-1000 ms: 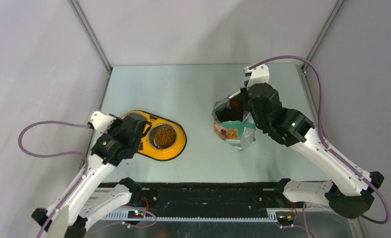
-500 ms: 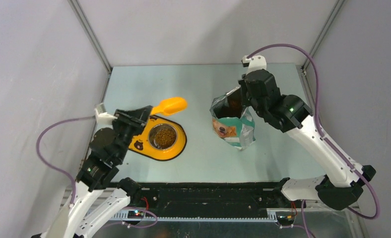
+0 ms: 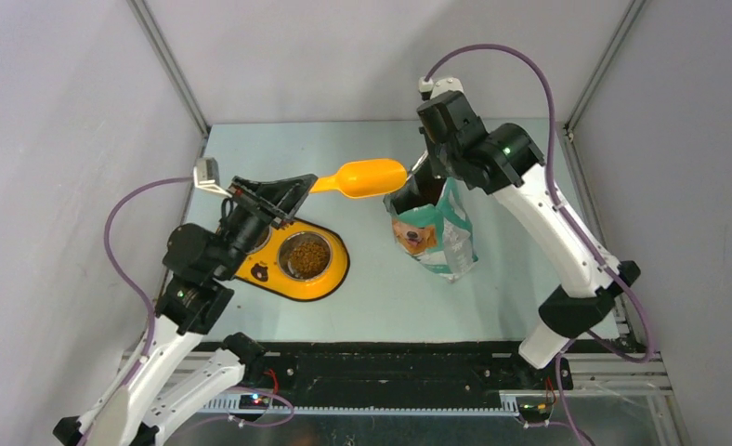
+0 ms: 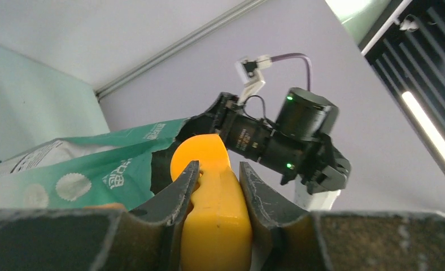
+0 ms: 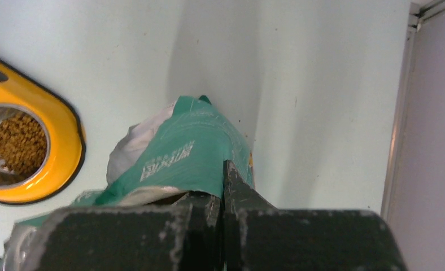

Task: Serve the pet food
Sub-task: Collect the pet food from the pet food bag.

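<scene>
Both hands clenched: my left hand grips scoop, right hand pinches bag rim; scoop axis points 3 o'clock, tip at bag mouth.

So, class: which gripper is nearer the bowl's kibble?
Left. The left gripper, holding the orange scoop, hangs just behind the kibble; the right gripper pinches the rim of the bag, farther right.

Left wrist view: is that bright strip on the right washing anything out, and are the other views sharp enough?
Left wrist: the light strip glares, but only locally; the orange scoop in the left tool reads clearly, while the near fingers are dark and soft. Right wrist: the right tool is blurred; the bag and pet food are sharp. Top external: even light, soft shadows.
</scene>
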You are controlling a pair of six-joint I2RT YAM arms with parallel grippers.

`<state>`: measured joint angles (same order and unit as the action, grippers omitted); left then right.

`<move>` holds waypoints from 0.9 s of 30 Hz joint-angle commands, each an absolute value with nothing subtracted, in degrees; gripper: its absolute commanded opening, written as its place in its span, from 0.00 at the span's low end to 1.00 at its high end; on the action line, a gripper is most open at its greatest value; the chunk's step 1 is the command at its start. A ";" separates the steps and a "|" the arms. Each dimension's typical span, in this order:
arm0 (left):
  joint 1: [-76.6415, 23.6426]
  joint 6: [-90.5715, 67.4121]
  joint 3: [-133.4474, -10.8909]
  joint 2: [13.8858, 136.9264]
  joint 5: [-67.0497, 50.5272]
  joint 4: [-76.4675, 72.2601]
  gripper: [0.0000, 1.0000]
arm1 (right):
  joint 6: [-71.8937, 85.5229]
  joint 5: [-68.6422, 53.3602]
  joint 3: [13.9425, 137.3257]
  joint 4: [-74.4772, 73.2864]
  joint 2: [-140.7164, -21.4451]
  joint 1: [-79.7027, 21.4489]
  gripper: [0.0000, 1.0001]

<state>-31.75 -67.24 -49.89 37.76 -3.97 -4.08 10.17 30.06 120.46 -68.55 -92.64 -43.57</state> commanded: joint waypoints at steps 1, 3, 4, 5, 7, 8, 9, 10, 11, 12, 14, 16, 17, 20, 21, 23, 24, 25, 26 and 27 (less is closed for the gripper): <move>-33.20 -64.77 -52.27 34.68 0.44 -6.08 0.00 | 14.35 36.27 135.43 -68.26 -96.34 -43.26 0.00; -34.87 -62.70 -54.40 35.43 3.58 -2.52 0.00 | 15.11 36.49 139.18 -68.65 -98.22 -43.51 0.00; -36.18 -62.01 -55.28 36.81 4.87 0.60 0.00 | 15.24 36.48 140.09 -67.83 -98.55 -43.68 0.00; -36.81 -61.68 -57.46 37.74 5.47 2.41 0.00 | 15.22 36.56 140.27 -67.23 -98.93 -44.10 0.00; -39.64 -60.36 -60.35 40.93 8.65 7.23 0.00 | 15.35 38.10 140.43 -65.53 -99.27 -45.02 0.00; -41.53 -59.58 -61.78 42.86 11.76 9.19 0.00 | 15.32 38.69 140.51 -64.59 -99.44 -45.23 0.00; -43.17 -59.24 -62.44 43.80 13.40 10.85 0.00 | 15.54 39.62 140.48 -64.24 -99.42 -45.63 0.00; -43.86 -58.45 -63.80 45.58 15.57 11.49 0.00 | 15.68 40.07 140.52 -63.72 -99.47 -45.71 0.00; -45.05 -57.96 -64.46 47.14 17.16 12.47 0.00 | 15.96 40.87 140.53 -63.46 -99.44 -45.79 0.00; -45.64 -57.14 -65.97 47.87 17.85 13.09 0.00 | 15.98 41.53 140.54 -62.82 -99.28 -45.79 0.00; -47.23 -55.35 -68.42 50.11 19.54 15.06 0.00 | 15.50 42.04 140.42 -61.96 -99.11 -45.73 0.00; -48.67 -53.98 -71.16 52.46 20.59 18.38 0.00 | 14.85 42.65 139.85 -61.62 -98.72 -45.55 0.00; -49.76 -53.71 -71.92 53.63 22.13 20.92 0.00 | 14.72 42.82 138.96 -61.44 -98.53 -45.50 0.00; -52.66 -53.19 -74.05 55.86 25.99 23.70 0.00 | 13.09 42.74 134.26 -58.58 -96.13 -45.22 0.00; -53.97 -52.83 -74.69 57.49 27.24 25.15 0.00 | 12.83 42.73 131.06 -57.49 -95.39 -45.15 0.00; -55.70 -52.25 -78.62 61.11 28.84 28.24 0.00 | 13.14 42.76 127.20 -56.46 -92.84 -44.86 0.00; -56.60 -52.05 -80.00 64.08 29.47 30.37 0.00 | 13.48 42.74 126.13 -56.22 -92.21 -44.71 0.00; -56.91 -51.58 -82.89 65.61 29.54 31.58 0.00 | 13.64 42.72 124.26 -55.87 -91.19 -44.42 0.00; -57.40 -51.10 -84.69 68.96 29.47 34.28 0.00 | 13.87 42.72 123.43 -55.75 -90.64 -44.23 0.00; -57.66 -50.86 -88.50 70.56 29.54 35.64 0.00 | 13.99 42.87 121.89 -55.47 -89.52 -43.93 0.00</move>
<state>-56.25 -54.48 -80.27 63.42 25.41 27.05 13.30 38.13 123.72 -67.92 -96.79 -45.01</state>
